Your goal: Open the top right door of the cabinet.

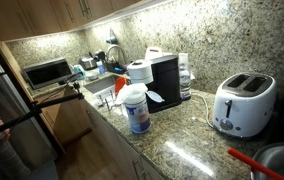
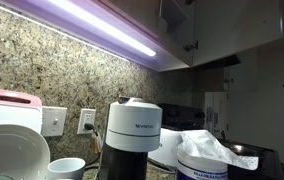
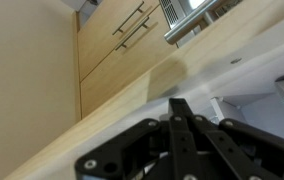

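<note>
wooden cabinet (image 3: 107,65) fills wrist view; silver handles (image 3: 131,20) | black end effector (image 3: 175,106) pressed together

Cabinet (image 1: 52,12): upper doors cut off by the top edge in an exterior view. Gripper (image 3: 178,106): body cropped by the wrist view's lower edge. Wipes tub (image 2: 207,150): base cut off by the bottom edge (label too small to read).

Exterior views look from high above the counter (image 1: 187,140) and low on it — wrist camera hugs the cabinet (image 3: 107,65).
</note>
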